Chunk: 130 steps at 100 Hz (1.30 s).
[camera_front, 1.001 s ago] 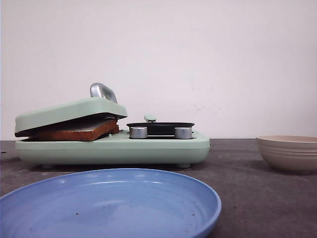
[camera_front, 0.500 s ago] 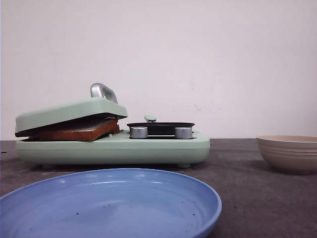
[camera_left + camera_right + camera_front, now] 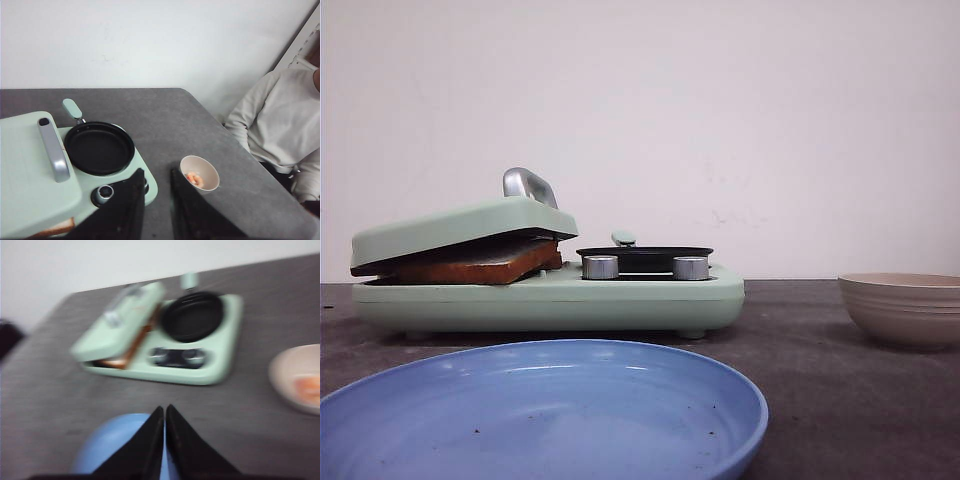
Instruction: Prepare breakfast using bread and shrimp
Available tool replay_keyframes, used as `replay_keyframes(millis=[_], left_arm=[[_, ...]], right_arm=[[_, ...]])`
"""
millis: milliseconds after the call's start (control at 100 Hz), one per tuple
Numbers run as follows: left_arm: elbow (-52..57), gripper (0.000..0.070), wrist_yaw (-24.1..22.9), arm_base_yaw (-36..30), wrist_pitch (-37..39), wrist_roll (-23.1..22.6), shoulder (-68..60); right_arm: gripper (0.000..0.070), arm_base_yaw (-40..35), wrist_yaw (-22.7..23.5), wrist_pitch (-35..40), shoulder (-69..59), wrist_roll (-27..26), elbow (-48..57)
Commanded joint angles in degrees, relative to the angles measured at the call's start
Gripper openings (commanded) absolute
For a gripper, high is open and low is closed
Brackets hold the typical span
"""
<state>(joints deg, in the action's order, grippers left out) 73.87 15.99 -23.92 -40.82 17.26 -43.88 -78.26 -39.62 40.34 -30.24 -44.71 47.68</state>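
The bread [image 3: 480,262] lies under the half-lowered lid [image 3: 460,227] of the mint-green breakfast maker [image 3: 550,298]; its brown crust shows at the gap, also in the right wrist view [image 3: 127,356]. Shrimp [image 3: 194,178] lie in a beige bowl [image 3: 200,172], the bowl standing at the right of the table in the front view [image 3: 905,308]. My left gripper [image 3: 157,172] hangs open and empty over the machine's near corner. My right gripper [image 3: 164,409] is shut with nothing in it, above the blue plate [image 3: 117,445]. Neither gripper appears in the front view.
A small black pan [image 3: 99,147] sits on the machine's right half, behind two silver knobs [image 3: 600,267]. The lid carries a metal handle [image 3: 52,150]. The blue plate [image 3: 540,415] lies nearest the front edge. A person in white [image 3: 280,125] sits beside the table.
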Motion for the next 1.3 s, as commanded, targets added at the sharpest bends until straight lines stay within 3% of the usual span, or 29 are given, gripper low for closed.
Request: replay_keyframes(millis=[0, 120, 290, 640, 690, 760, 820, 870, 1081, 1291], left_arm=[[1.0, 0.0010, 0.5, -0.5, 0.2, 0.5, 0.5], [1.0, 0.0010, 0.5, -0.5, -0.3, 1.6, 1.6], [1.0, 0.0010, 0.5, -0.5, -1.9, 1.6, 4.0], [1.0, 0.0010, 0.5, -0.5, -6.2, 1.4, 8.8], [1.0, 0.0010, 0.5, -0.5, -6.2, 1.4, 9.3], [1.0, 0.0010, 0.5, -0.5, -6.3, 1.4, 9.9], [1.0, 0.0009, 0.5, -0.5, -6.4, 1.2, 10.3], [1.0, 0.0009, 0.5, -0.5, -6.4, 0.9, 10.3], [1.0, 0.0010, 0.5, -0.5, -6.4, -0.9, 10.4], [1.0, 0.0010, 0.5, -0.5, -6.4, -1.8, 10.4]], right_arm=[[0.0000, 0.5, 6.3, -11.1, -2.8, 6.0, 0.4], [0.0000, 4.1, 14.0, -18.6, -8.2, 10.3, 0.9], [0.0000, 13.9, 23.5, -17.4, -15.4, 12.5, 2.4], [0.0003, 56.3, 51.7, -17.5, -24.8, 15.6, 3.0], [0.0051, 61.7, 55.7, -16.7, -26.5, 15.8, 3.0], [0.0220, 67.5, 59.3, -15.2, -28.9, 15.8, 3.0], [0.0369, 70.7, 59.8, -13.3, -30.6, 17.1, 3.0], [0.0432, 72.5, 59.0, -12.1, -32.0, 19.3, 3.0], [0.0431, 78.9, 51.5, -8.8, -36.9, 26.1, 3.0], [0.0418, 83.6, 51.6, -9.7, -42.6, 27.5, 3.0]])
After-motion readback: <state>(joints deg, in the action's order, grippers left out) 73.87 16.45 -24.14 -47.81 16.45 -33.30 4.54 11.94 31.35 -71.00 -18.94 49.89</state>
